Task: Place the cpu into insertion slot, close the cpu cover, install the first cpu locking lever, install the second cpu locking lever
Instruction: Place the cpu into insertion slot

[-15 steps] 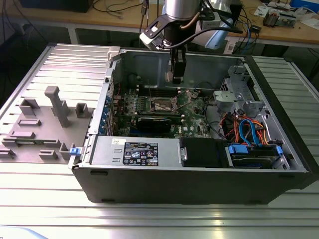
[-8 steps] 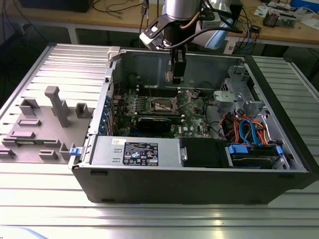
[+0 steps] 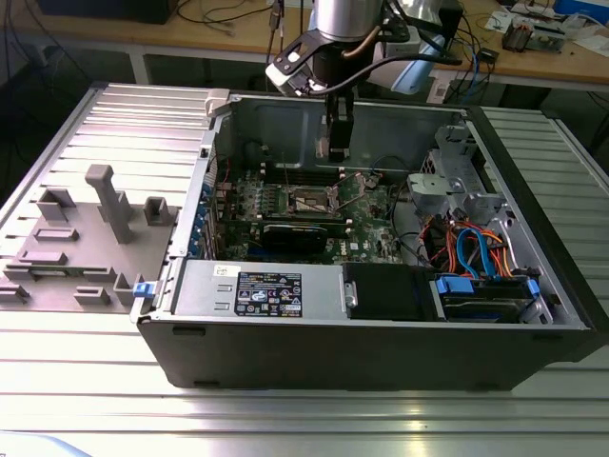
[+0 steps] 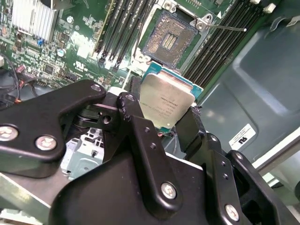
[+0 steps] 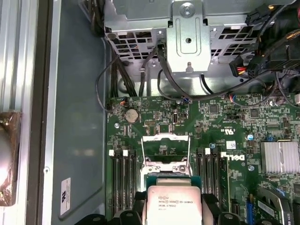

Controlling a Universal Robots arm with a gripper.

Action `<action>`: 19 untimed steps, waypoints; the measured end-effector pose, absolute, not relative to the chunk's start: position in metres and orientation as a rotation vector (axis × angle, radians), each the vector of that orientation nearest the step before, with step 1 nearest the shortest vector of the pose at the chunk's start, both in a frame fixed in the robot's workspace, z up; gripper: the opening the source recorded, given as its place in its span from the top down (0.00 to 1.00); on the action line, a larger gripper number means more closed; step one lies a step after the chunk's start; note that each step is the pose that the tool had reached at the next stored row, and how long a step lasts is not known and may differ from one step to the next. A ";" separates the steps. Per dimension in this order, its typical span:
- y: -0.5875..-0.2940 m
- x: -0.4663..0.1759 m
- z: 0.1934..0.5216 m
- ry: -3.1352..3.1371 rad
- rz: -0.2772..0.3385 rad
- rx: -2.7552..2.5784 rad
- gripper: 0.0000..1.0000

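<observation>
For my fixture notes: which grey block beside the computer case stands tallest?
The wide-topped post in the middle; the squat block and the small cube on either side are lower.

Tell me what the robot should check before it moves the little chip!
1. Grip on the cpu by the gripper: ok, pinched on two sides.
2. Is the insertion slot empty: ok, bare contacts show.
3. Nothing lying over the slot: ok in the second wrist view.
4. Chip kept off the slot: ok, it hangs apart from it.
5. Chip squared up with the slot: cannot tell.
</observation>
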State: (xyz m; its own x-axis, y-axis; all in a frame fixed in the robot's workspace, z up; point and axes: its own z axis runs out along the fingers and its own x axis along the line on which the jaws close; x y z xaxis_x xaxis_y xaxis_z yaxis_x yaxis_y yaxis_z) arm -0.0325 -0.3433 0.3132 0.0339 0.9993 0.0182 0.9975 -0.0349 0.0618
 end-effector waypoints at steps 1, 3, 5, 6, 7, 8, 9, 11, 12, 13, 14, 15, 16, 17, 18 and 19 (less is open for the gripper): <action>-0.343 -0.033 0.313 2.156 0.087 2.239 0.46; -0.343 -0.033 0.312 2.155 0.087 2.240 0.46; -0.343 -0.033 0.311 2.155 0.087 2.240 0.46; -0.343 -0.033 0.311 2.155 0.087 2.240 0.46; -0.343 -0.033 0.311 2.155 0.087 2.240 0.46; -0.343 -0.033 0.311 2.155 0.087 2.240 0.46; -0.343 -0.033 0.311 2.155 0.087 2.240 0.46; -0.343 -0.033 0.311 2.155 0.087 2.241 0.46; -0.343 -0.033 0.311 2.155 0.087 2.240 0.46; -0.343 -0.033 0.311 2.154 0.088 2.240 0.46; -0.343 -0.033 0.311 2.155 0.090 2.238 0.46; -0.343 -0.033 0.310 2.157 0.091 2.234 0.46; -0.343 -0.033 0.310 2.159 0.094 2.229 0.46; -0.343 -0.033 0.309 2.160 0.098 2.226 0.46; -0.343 -0.033 0.308 2.159 0.103 2.222 0.46; -0.343 -0.033 0.308 2.159 0.102 2.222 0.46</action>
State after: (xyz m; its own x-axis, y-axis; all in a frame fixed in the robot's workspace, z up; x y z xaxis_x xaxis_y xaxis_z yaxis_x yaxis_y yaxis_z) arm -0.0325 -0.3433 0.3084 0.0282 0.9994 0.0180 0.9967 -0.0294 0.0760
